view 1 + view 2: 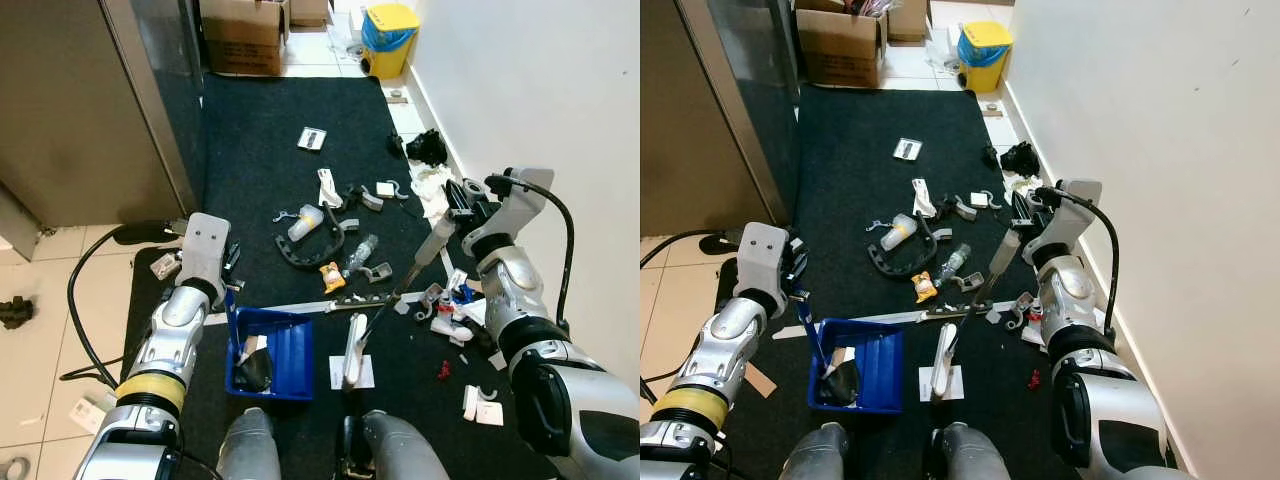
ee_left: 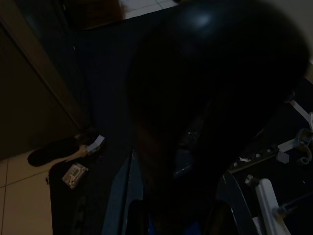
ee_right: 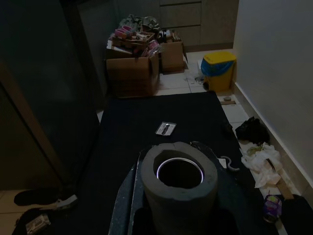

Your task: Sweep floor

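A blue dustpan (image 1: 285,352) rests on the black mat just ahead of my legs, with a black lump and a white scrap inside. My left gripper (image 1: 230,272) is shut on its upright blue handle (image 1: 233,312). By the wall, my right gripper (image 1: 453,216) is shut on the broom's grey foam grip (image 1: 437,240); the grip's hollow end (image 3: 179,175) shows at the lower middle of the right wrist view. The broom's dark rod (image 1: 392,302) slants down to a white piece (image 1: 352,352) right of the dustpan. Litter lies ahead: a white cup (image 1: 305,222), a plastic bottle (image 1: 360,251), an orange wrapper (image 1: 332,277).
A long grey strip (image 1: 300,309) lies across the mat beyond the dustpan. White and red bits (image 1: 452,312) and tissue (image 1: 430,187) sit along the white wall at right. A dark cabinet (image 1: 70,100) stands left, a cardboard box (image 1: 243,36) and yellow bin (image 1: 388,38) far ahead.
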### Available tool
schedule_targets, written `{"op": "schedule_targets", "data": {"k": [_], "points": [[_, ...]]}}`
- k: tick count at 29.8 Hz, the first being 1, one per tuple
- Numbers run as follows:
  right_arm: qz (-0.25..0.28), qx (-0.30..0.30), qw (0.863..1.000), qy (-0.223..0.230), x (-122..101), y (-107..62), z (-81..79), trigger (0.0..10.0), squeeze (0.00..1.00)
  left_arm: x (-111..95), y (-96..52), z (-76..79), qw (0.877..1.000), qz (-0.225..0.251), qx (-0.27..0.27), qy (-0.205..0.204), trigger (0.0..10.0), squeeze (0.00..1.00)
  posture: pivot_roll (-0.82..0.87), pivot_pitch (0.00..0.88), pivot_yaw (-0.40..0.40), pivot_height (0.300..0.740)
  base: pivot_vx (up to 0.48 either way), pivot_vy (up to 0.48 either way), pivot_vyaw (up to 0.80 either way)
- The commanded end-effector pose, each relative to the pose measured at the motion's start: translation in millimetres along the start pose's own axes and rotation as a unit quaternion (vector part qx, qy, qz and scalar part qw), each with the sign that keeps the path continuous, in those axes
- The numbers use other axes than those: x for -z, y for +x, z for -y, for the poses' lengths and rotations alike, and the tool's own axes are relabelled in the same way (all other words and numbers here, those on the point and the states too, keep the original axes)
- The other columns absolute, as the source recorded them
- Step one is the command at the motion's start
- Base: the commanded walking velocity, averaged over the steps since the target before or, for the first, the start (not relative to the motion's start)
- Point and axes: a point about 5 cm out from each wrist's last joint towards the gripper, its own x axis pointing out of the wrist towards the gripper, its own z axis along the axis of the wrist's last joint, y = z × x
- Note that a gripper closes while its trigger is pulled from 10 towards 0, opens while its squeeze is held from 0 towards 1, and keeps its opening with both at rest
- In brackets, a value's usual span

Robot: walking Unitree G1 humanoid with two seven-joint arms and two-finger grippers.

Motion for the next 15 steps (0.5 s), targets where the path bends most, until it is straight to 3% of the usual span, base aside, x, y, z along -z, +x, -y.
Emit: {"op": "schedule_targets", "data": {"k": [1,5,14,15], "points": [[-0.003,0.01,1.0,0.001,0.9,-2.1,4.8,10.0,0.0,-7.1,2.9,9.2,1.0,0.009,0.014,0.004,10.0,0.0,0.15,0.0,-0.126,0.74,0.0,-0.48,0.0],[0.0,0.02,1.0,0.012,-0.6,-1.0,6.0,10.0,0.0,-6.7,2.7,10.2,1.0,0.006,0.015,0.005,10.0,0.0,0.15,0.0,-0.126,0.74,0.0,-0.48,0.0],[0.011,0.098,0.989,0.106,4.4,-5.7,17.0,10.0,0.0,-7.7,3.3,9.6,0.999,0.0,0.028,0.016,10.0,0.0,0.15,0.0,-0.078,0.74,0.0,-0.48,0.0],[0.014,0.111,0.986,0.123,7.1,-8.4,19.0,10.0,0.0,-10.0,4.2,8.7,0.999,0.001,0.034,0.023,10.0,0.0,0.16,0.0,-0.041,0.74,0.0,-0.48,0.0]]}}
